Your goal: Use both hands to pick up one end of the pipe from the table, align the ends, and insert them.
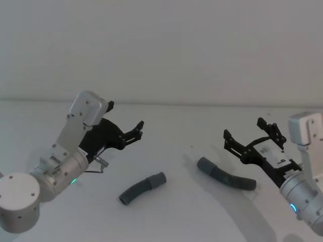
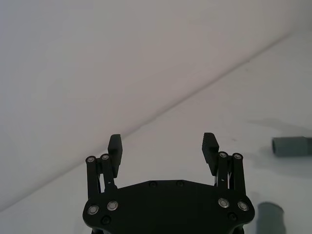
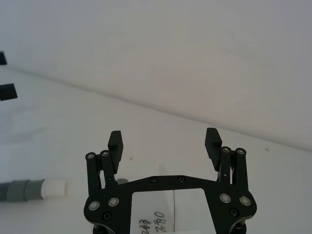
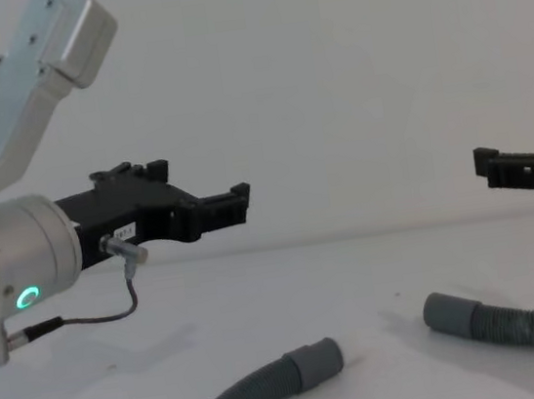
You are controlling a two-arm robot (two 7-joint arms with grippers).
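Note:
The pipe lies in two pieces on the white table [image 1: 171, 217]. The short curved piece [image 1: 141, 188] rests left of centre, its smooth cuff [image 1: 157, 179] pointing right. To its right lies the longer piece [image 1: 229, 177], its cuff [image 1: 204, 164] pointing left. A gap separates the two cuffs. My left gripper [image 1: 137, 130] hovers open above and left of the short piece. Above the longer piece my right gripper [image 1: 244, 129] hangs open. The chest view shows both pieces [image 4: 262, 387] [image 4: 520, 324] flat on the table with the grippers [image 4: 237, 198] [image 4: 484, 163] well above them. Nothing sits between either pair of fingers [image 2: 115, 146] [image 3: 116, 141].
A plain pale wall stands behind the table's far edge [image 1: 166, 103]. A thin cable [image 4: 113, 303] loops under my left wrist. In the right wrist view a grey cuff [image 3: 24, 189] lies on the table, and the left gripper's fingertips [image 3: 7, 91] show farther off.

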